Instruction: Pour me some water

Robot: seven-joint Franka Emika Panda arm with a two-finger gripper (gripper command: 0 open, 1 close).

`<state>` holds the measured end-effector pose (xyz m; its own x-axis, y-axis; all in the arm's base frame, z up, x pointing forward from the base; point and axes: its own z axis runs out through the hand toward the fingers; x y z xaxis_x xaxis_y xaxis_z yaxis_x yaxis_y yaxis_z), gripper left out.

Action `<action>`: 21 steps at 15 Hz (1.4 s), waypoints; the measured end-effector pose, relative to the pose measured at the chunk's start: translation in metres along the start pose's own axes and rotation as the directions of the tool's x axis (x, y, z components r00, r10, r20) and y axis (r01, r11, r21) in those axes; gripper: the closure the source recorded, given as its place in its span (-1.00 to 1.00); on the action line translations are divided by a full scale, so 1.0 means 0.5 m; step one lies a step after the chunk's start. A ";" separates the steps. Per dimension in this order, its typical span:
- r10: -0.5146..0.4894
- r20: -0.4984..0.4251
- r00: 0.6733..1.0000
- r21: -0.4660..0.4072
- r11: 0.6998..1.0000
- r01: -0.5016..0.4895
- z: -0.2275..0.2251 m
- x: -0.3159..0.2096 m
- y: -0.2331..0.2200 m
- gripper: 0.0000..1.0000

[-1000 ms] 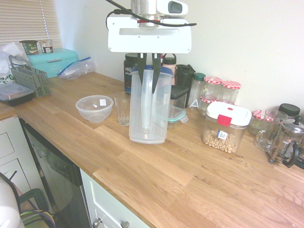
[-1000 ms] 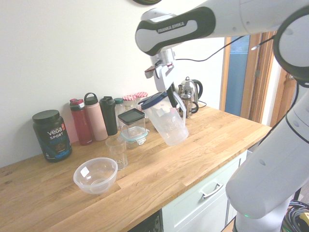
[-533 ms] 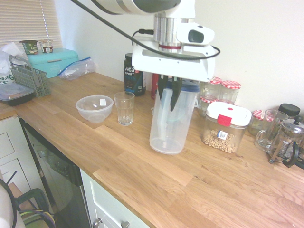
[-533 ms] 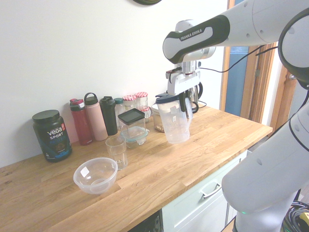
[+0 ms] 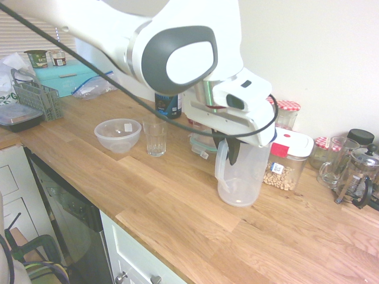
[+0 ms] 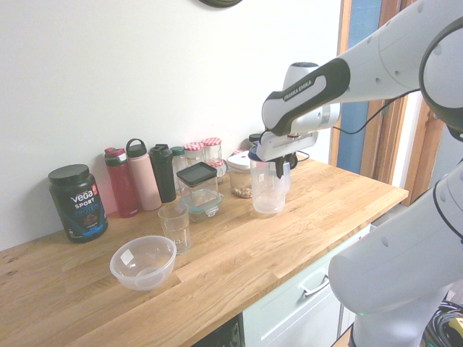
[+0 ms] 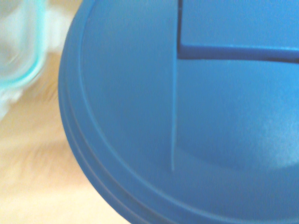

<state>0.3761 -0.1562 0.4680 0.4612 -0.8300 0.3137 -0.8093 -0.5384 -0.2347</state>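
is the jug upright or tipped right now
Upright. The jug stands straight with its base at the counter beside the nut box, the gripper shut on its handle; blue lid on.

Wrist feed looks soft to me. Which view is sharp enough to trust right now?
Wrist view: blurred, filled by the jug's blue lid. First exterior view: washed out, the arm hides the jug's top. Second exterior view: sharpest, evenly lit; the gripper and glass read clearly.

White wall (image 6: 108,65), wooden worktop (image 5: 195,231) (oak-coloured)
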 end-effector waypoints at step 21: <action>0.175 -0.028 0.984 -0.086 0.980 -0.177 0.031 0.008 0.001 -1.00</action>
<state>0.3830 -0.1619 0.4549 0.3021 -0.9071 0.2931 -0.9064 -0.3686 -0.2064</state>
